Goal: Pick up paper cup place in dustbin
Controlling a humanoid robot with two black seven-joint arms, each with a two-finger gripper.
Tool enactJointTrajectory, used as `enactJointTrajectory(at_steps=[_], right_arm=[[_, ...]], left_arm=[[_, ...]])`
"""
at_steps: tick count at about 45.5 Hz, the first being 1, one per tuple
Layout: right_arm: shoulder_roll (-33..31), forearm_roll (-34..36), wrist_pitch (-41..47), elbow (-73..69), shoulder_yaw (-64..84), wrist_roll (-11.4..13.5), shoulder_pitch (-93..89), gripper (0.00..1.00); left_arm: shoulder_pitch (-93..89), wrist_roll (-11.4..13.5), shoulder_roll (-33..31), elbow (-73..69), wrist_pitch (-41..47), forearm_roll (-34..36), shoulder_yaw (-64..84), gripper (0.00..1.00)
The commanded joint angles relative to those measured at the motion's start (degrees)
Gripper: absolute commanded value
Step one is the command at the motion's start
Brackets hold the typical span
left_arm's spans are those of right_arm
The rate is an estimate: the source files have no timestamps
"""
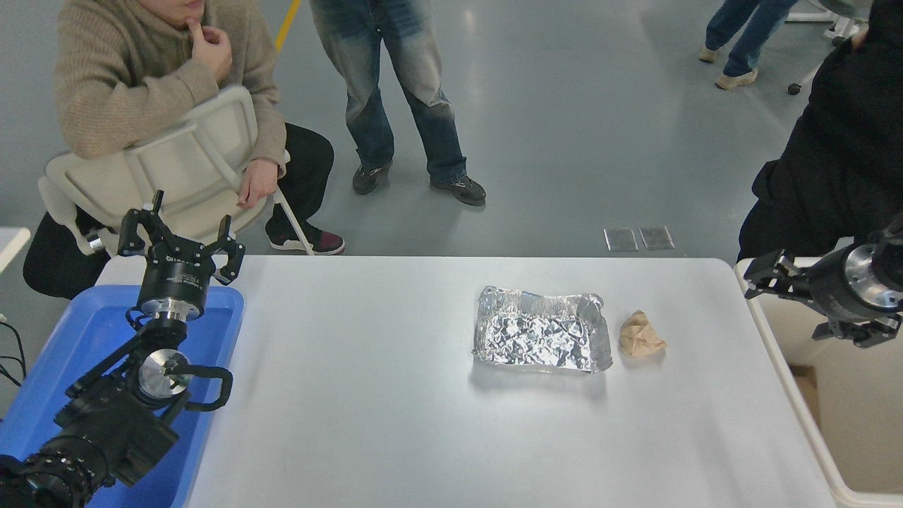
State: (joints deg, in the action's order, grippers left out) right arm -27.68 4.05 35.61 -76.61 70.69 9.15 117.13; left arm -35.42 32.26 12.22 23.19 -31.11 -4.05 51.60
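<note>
Searching the white table [395, 395] turns up no paper cup in view. Dustbin [790, 395] stands at the table's right edge. Right gripper [765, 279] hovers over the bin's left rim, fingers spread, empty. Foil tray [542, 340] and brown paper wad [640, 334] lie mid-table. Left gripper [180, 243], open, sits parked above the blue tray [211, 331]. No legible writing.

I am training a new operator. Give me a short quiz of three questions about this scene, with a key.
1. True or false: the crumpled brown paper wad lies inside the crinkled silver foil tray.
2. The right gripper hovers over: A) the blue plastic tray; B) the large cream-white plastic dustbin; C) the foil tray.
3. What does the right gripper hold?
Key: 1 false, the wad lies beside the tray. 2 B. 3 nothing; its jaws are open.
</note>
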Motion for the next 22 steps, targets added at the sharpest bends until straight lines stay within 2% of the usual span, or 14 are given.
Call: enactJointTrajectory(at_steps=[1, 22], right_arm=[[9.2, 0.1, 9.4, -1.4, 0.9, 0.0, 9.5, 1.00], [10.3, 0.9, 9.4, -1.4, 2.8, -0.1, 16.6, 1.00]], left_arm=[[0.0, 0.0, 0.0, 0.0, 0.0, 0.0, 0.0, 0.99], [0.0, 0.0, 0.0, 0.0, 0.0, 0.0, 0.1, 0.99]])
